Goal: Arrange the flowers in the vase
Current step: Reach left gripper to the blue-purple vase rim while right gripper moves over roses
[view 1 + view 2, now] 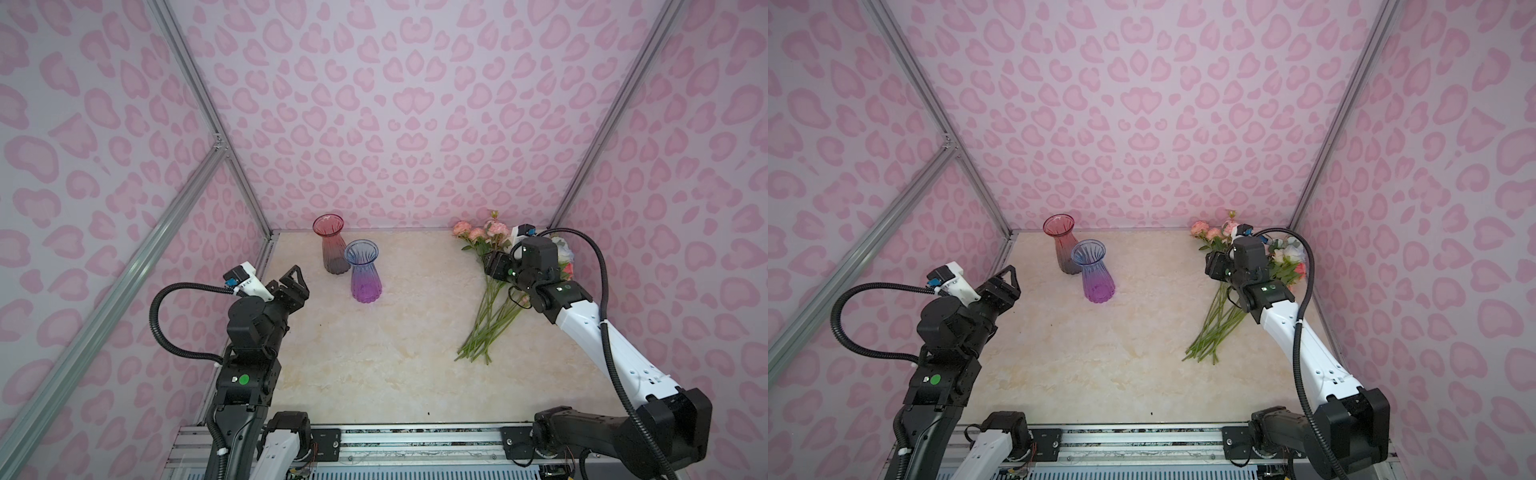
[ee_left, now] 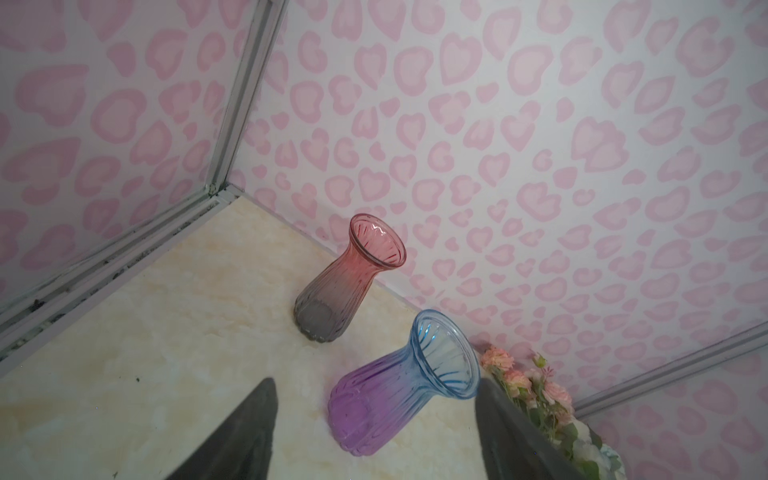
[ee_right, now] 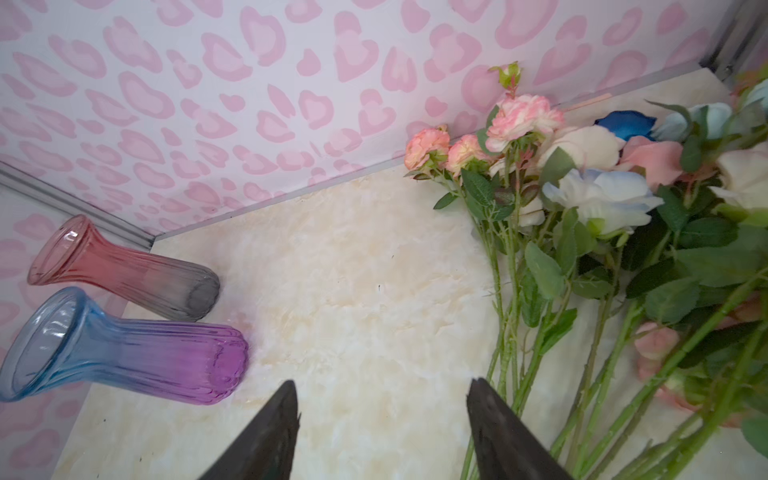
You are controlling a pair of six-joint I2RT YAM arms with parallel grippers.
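The flowers (image 1: 486, 324) lie in a bundle at the back right of the table, with pink, cream and blue blooms toward the wall and green stems toward the front. They also show in the right wrist view (image 3: 582, 199). My right gripper (image 1: 496, 266) (image 3: 383, 381) hangs open over the upper stems. The stems pass beside one finger (image 3: 498, 428), and only bare table lies between the two. A blue-to-purple vase (image 1: 365, 270) (image 2: 395, 395) stands upright mid-table, with a red-to-grey vase (image 1: 332, 245) (image 2: 345, 286) just behind it. My left gripper (image 1: 296, 274) (image 2: 376, 382) is open and empty, left of the vases and pointing at them.
The marble-look table (image 1: 374, 365) is boxed in by pink-patterned walls on three sides, with aluminium frame posts (image 1: 245, 183) at the corners. A metal rail (image 1: 415, 440) runs along the front edge between the arm bases.
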